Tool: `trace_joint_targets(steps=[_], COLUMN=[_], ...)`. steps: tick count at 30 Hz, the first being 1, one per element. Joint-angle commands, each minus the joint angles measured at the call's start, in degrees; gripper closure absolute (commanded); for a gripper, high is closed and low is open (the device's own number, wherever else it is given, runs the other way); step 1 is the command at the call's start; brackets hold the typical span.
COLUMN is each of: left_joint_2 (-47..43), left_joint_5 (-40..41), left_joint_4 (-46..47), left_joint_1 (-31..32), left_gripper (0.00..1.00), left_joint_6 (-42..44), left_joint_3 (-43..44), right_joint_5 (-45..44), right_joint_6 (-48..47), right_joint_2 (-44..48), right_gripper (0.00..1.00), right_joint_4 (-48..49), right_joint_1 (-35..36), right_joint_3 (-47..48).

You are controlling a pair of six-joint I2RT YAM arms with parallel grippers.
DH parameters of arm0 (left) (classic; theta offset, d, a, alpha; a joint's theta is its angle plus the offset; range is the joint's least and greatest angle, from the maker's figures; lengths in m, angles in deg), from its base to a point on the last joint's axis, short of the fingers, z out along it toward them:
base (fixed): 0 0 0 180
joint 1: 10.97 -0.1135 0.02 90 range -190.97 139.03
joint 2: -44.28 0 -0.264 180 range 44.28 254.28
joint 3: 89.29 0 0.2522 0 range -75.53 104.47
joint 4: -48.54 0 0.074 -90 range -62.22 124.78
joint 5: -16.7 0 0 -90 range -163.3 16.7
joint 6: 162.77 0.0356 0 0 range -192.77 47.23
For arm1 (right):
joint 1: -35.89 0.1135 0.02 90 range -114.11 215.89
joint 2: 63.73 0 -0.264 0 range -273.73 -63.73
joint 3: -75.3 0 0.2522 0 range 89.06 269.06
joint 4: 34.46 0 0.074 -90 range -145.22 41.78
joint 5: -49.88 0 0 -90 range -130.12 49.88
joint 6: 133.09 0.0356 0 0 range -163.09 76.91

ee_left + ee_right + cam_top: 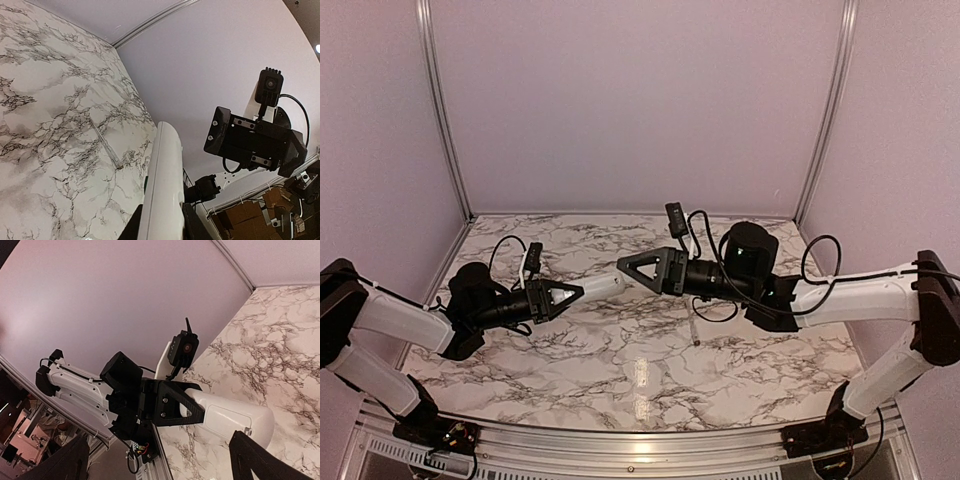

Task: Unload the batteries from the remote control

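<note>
Closest to you in the overhead view sat the left arm's base (420, 425) and the right arm's base (817, 437), bolted at the near edge of the marbled tabletop (620, 375). Beyond them, your left gripper (568, 294) was clamped on one end of the remote control (602, 286). It held the remote off the tabletop with the free end pointing toward the right gripper (626, 270). That gripper stood wide open and held nothing, its tips just beside the remote's free end. From above you could not tell whether they touched. A thin grey stick (693, 328) lay on the tabletop below the right arm's wrist.

From the left wrist camera, the remote control rose up the middle of the picture out of the left gripper's dark fingers (192, 227), which pressed on its two sides. The right gripper faced it across a clear gap, and the stick lay flat on the marble off to the left.

From the right wrist camera, you saw the right gripper's own fingers (257, 460) spread far apart at the bottom corners. The remote's rounded white end pointed toward you, just above the right-hand finger. The left gripper gripped its far end.
</note>
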Motion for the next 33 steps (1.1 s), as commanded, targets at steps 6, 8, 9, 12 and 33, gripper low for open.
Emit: trace_joint_targets(steps=[6, 8, 9, 12, 33], left_joint_2=[-0.62, -0.91, -1.10, -1.54, -2.94], left_joint_5=[0.63, 1.08, 1.24, 1.79, 2.48], left_joint_4=[4.15, 3.71, 3.29, 2.44, 0.69], left_joint_1=[0.08, 0.08, 0.08, 0.08, 0.08], left_gripper=[1.00, 1.00, 1.00, 1.00, 1.00], left_joint_6=[-1.35, -1.37, -1.26, -1.07, -0.16], left_joint_3=[-0.62, -0.71, -0.79, -0.90, -0.98], right_joint_5=[-6.55, -6.79, -6.89, -7.02, -9.44], right_joint_6=[-3.38, -3.56, -3.53, -3.72, -5.72], right_joint_2=[-4.16, -4.72, -4.90, -5.34, -6.51], right_gripper=[0.05, 0.05, 0.05, 0.05, 0.08], right_joint_4=[-5.94, -5.58, -5.63, -5.79, -6.69], right_joint_1=[1.91, 2.11, 2.18, 2.37, 3.16], right_joint_3=[2.78, 3.33, 3.60, 4.34, 7.25])
